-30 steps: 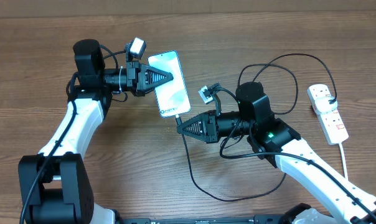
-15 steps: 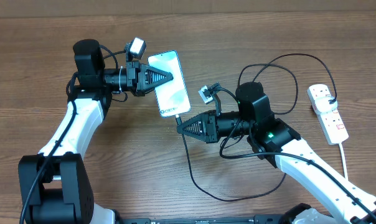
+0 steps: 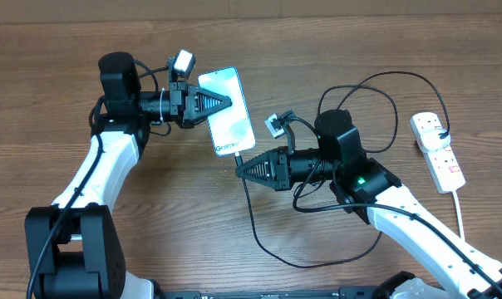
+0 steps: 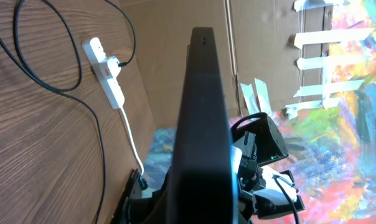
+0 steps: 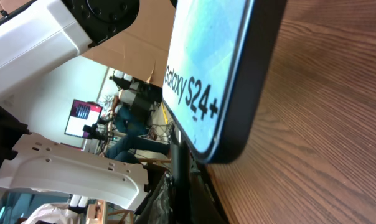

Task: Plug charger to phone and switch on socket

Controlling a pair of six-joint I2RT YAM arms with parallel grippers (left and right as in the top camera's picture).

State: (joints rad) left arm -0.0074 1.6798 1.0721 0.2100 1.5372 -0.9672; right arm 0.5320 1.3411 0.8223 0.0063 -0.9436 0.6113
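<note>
The phone (image 3: pixel 229 112) has a light blue screen and is held tilted above the table. My left gripper (image 3: pixel 220 103) is shut on its left edge; the left wrist view shows its dark edge (image 4: pixel 203 106) end-on. My right gripper (image 3: pixel 243 169) is shut on the black connector tip of the charger, right at the phone's bottom end. The right wrist view shows the "Galaxy S24+" end (image 5: pixel 203 74) just above the black connector (image 5: pixel 180 174). The charger's thin black cable (image 3: pixel 268 241) loops over the table. The white socket (image 3: pixel 438 151) lies at the far right.
The socket's white cord (image 3: pixel 463 212) runs toward the front edge. Black cable loops (image 3: pixel 376 91) lie between my right arm and the socket. The socket also shows in the left wrist view (image 4: pixel 107 74). The table (image 3: pixel 51 66) is brown wood.
</note>
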